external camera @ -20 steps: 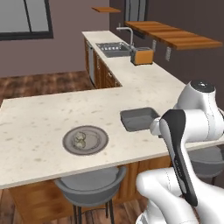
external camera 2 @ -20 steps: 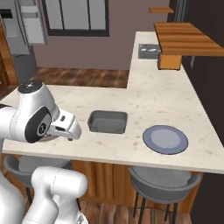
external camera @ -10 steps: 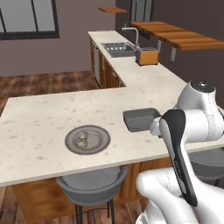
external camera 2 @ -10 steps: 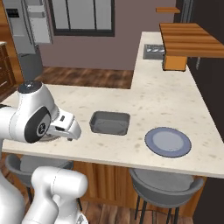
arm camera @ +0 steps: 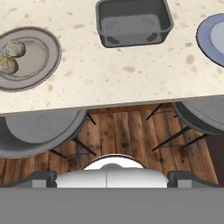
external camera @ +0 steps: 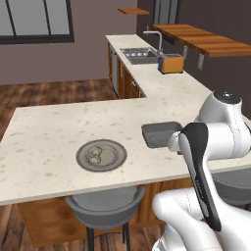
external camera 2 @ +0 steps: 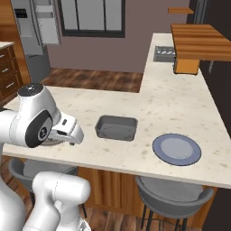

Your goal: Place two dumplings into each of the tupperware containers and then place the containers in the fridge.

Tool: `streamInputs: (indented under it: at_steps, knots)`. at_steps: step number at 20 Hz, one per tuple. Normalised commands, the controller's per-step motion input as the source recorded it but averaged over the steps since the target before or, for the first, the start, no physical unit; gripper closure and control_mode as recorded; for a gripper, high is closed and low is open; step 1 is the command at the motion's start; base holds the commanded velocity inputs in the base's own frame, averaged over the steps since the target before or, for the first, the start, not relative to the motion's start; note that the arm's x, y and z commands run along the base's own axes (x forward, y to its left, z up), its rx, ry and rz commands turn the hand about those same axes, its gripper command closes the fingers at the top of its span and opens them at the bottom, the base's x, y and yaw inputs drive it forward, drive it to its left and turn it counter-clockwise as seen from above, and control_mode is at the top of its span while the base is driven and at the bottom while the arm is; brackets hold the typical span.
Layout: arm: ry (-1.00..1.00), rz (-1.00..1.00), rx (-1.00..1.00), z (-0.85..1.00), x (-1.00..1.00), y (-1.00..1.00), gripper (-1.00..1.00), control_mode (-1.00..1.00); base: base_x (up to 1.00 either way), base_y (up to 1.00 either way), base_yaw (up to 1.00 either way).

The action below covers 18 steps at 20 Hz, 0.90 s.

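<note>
On the pale speckled counter (external camera: 59,127) of an L-shaped kitchen island, a round grey plate (external camera: 102,156) holds two small pale dumplings (external camera: 96,155) lying side by side, just touching. From the plate, at about three o'clock in the left base view, a shallow dark grey tupperware container (external camera: 159,134) rests flat and empty, partly hidden behind the robot's white arm (external camera: 215,142).

From the right base camera, the same container (external camera 2: 116,127) lies near the counter's front edge, with a flat blue-grey round plate (external camera 2: 176,149) at its four o'clock, set apart from it. At ten o'clock in this picture, far across the wooden floor, stands the tall grey fridge (external camera 2: 34,31).

Looking down from the hand camera, the container (arm camera: 132,22) sits at twelve o'clock, the grey plate (arm camera: 30,57) with its dumplings (arm camera: 11,56) at ten o'clock, and the blue-grey plate (arm camera: 213,37) at two o'clock. Two grey stools (arm camera: 39,131) stand below the counter edge. The pincer is spread fully wide, released and grasping nothing, well clear of the dumplings.
</note>
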Motion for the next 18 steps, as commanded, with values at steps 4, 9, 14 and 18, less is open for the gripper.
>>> streamInputs:
  at_steps: [4, 9, 14, 18]
  knots:
    - [0.0, 0.0, 0.0, 0.0, 0.03, 0.0, -1.0, -1.0, 0.0, 0.0, 0.0]
    - [0.07, 0.0, 0.0, -0.33, 0.93, 0.56, -1.0, -1.0, 0.0, 0.0, 0.0]
    - [0.14, 0.06, 0.0, -0.59, 1.0, 0.39, -1.0, -1.0, 0.0, 0.0, 0.0]
    - [0.04, 0.04, 0.01, -0.58, 0.88, 0.23, -1.0, -1.0, 0.0, 0.0, 0.0]
